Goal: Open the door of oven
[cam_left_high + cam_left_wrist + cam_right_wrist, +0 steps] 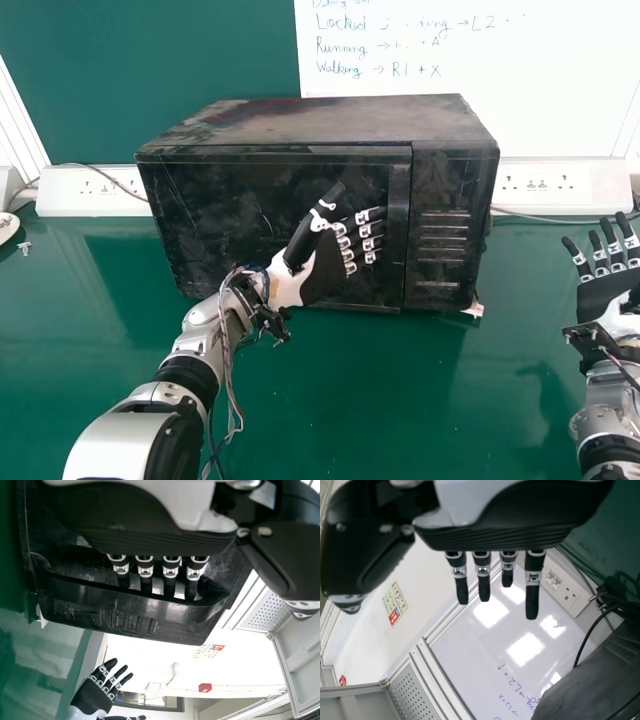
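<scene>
- Setting: a green table [350,390] stands against a green wall [150,60] with a whiteboard [570,100] at the far right.
- Left hand [325,268]: positioned in front of the oven door, palm near its right part. The fingers [146,587] are extended and slightly spread, with their tips at the inner edge of the handle [398,240]. The thumb stands apart from them. No clamped grip on the handle is visible.
- Door [220,220]: closed; its front lies in line with the oven body. The handle runs upright along its right edge.
- Progress: the hand is placed at the handle. Opening remains to be done. The step in hand appears to be hooking the handle; a pull toward the near side should follow. The fingertips could slip off, or the body could slide on the table.
- Container: the oven [330,118], a black box, sits upright at the far middle of the table. With the door closed, its contents cannot be determined.
- Control section [440,180]: to the right of the handle, with horizontal grooves in its lower part.
- Right hand [604,290]: idle at the right of the table, fingers extended, apart from the oven.
- Socket panels: one to the left [75,200], one to the right [600,200] of the oven.
</scene>
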Robot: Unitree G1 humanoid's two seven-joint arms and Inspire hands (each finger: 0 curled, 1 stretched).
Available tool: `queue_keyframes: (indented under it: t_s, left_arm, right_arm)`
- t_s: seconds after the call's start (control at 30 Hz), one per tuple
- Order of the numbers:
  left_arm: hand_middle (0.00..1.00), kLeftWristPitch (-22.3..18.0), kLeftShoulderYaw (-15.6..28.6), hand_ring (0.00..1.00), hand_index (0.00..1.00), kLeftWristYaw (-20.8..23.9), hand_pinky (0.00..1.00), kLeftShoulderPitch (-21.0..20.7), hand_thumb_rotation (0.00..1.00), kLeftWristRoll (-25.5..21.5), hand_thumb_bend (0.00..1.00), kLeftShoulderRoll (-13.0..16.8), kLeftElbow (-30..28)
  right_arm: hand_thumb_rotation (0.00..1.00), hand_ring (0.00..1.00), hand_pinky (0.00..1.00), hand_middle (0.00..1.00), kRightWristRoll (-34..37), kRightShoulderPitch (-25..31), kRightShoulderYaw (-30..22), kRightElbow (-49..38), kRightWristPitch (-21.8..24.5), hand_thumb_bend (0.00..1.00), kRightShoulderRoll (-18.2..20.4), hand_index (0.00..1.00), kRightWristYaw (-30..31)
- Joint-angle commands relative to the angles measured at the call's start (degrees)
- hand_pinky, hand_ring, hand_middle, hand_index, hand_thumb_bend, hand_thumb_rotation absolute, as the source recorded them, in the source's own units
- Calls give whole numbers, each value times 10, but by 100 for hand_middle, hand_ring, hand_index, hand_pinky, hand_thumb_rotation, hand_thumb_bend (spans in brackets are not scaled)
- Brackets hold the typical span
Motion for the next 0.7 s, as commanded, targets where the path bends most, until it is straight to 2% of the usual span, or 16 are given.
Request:
queue_keyframes:
  t_s: [0.0,0.3,0.67]
  left_arm:
    - [94,-1,-8,84,90,3,64,9,90,11,97,0,5]
    - [93,-8,-10,84,90,8,63,9,91,16,97,-2,4]
    - [89,-13,-15,77,88,-8,56,11,91,18,97,-2,4]
  right_arm:
    - [97,100,95,100,0,1,0,-6,-4,100,4,97,3]
    - [96,100,96,100,3,-1,-3,-6,1,100,3,96,4]
    - [94,100,94,100,3,-1,-3,-7,-1,100,5,96,1]
